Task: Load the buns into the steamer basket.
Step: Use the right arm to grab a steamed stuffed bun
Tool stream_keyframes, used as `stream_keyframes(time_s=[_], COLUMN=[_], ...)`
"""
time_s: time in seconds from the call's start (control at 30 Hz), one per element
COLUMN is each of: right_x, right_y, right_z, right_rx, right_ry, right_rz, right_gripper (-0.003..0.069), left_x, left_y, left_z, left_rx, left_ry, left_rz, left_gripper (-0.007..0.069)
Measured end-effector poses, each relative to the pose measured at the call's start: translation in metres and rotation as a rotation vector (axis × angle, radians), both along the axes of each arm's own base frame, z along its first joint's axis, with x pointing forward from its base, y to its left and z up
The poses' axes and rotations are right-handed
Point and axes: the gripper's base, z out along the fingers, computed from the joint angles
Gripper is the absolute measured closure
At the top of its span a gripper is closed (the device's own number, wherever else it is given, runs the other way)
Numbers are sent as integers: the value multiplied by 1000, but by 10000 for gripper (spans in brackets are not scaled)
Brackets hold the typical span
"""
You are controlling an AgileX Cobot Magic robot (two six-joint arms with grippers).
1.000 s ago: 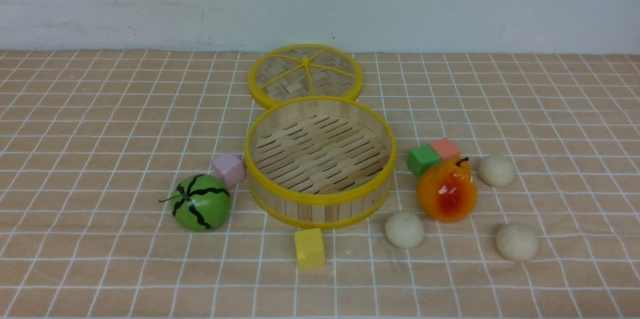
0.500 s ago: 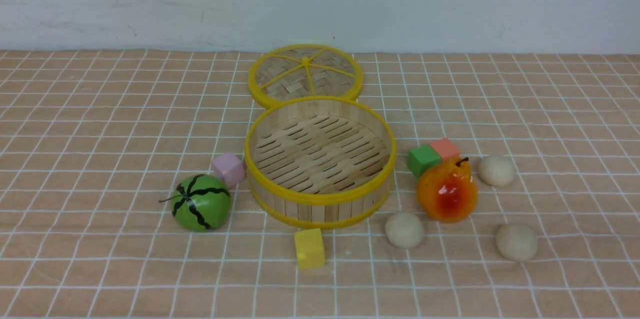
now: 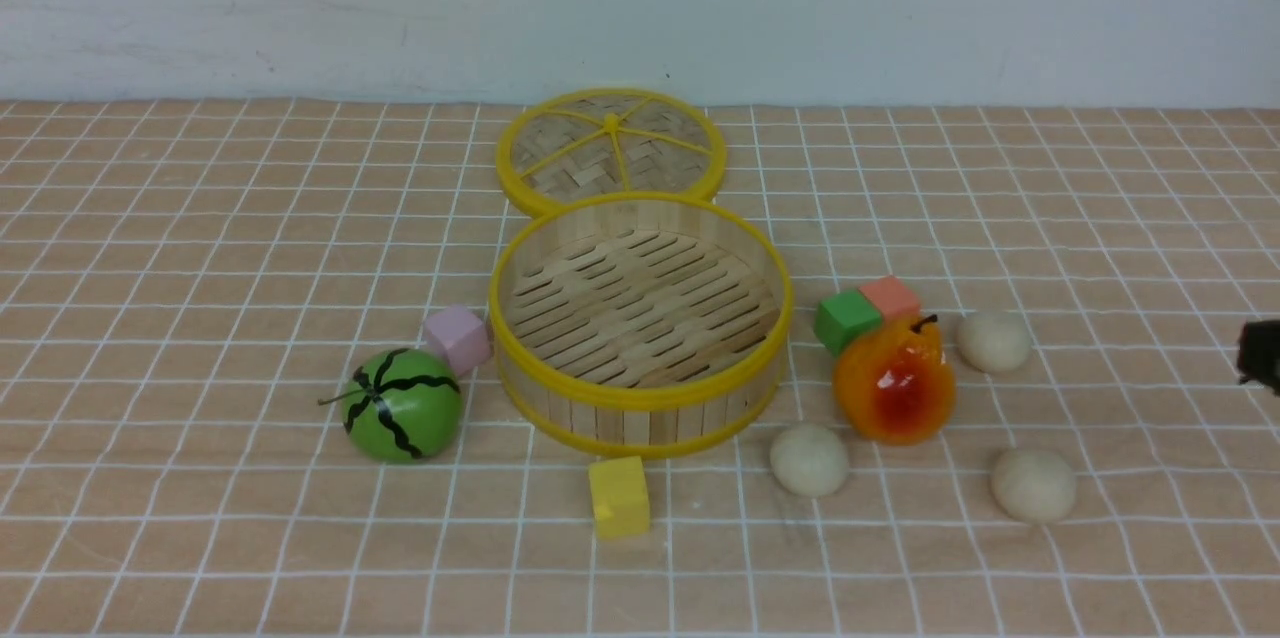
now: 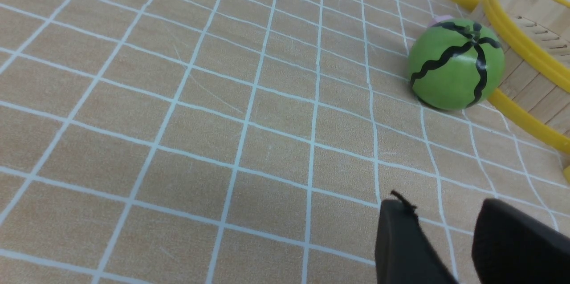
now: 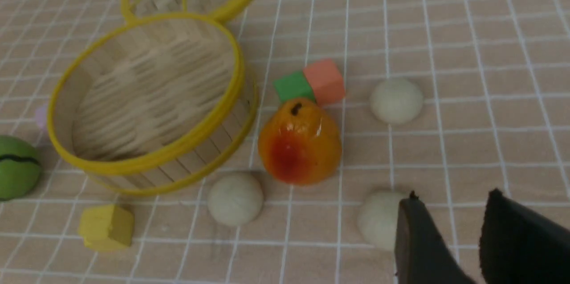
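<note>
a: where's the steamer basket (image 3: 640,418)?
b: centre of the front frame.
a: the left gripper (image 4: 441,201) and right gripper (image 5: 453,195)?
b: each partly spread, holding nothing.
a: the buns (image 3: 809,459)?
b: lower right, on the checked cloth (image 3: 200,268), outside it.

Left gripper (image 4: 441,201): held low, angled forward, two dark fingers (image 4: 401,244) apart with narrow gap, empty. Right gripper (image 5: 452,196): held higher, tilted downward, fingers (image 5: 516,239) parted about as much, empty. Front view: only dark bit of right gripper shows, at right edge.
</note>
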Motion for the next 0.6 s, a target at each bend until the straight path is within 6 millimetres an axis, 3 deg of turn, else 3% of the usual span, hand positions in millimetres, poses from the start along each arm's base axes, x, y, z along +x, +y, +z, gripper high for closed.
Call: stream_keyframes(time_s=[0.13, 0.27, 0.43, 0.47, 0.6], right_x=[35, 66, 119, 120, 141], right_y=[2, 5, 9, 9, 14], right_z=[-28, -33, -44, -43, -79], right_rx=[-41, -59, -58, -58, -86], right_ry=[172, 276, 377, 373, 517], right_rz=[33, 67, 88, 88, 121], right_gripper=[432, 421, 407, 407, 406], left_x=[0, 0, 0, 0, 0], left_y=[0, 0, 0, 0, 0], left_z=[0, 0, 0, 0, 0], left_rx=[0, 0, 0, 0, 0], left_ry=[0, 0, 0, 0, 0], left_rz=[0, 0, 0, 0, 0], left_gripper=[386, 386, 386, 386, 386])
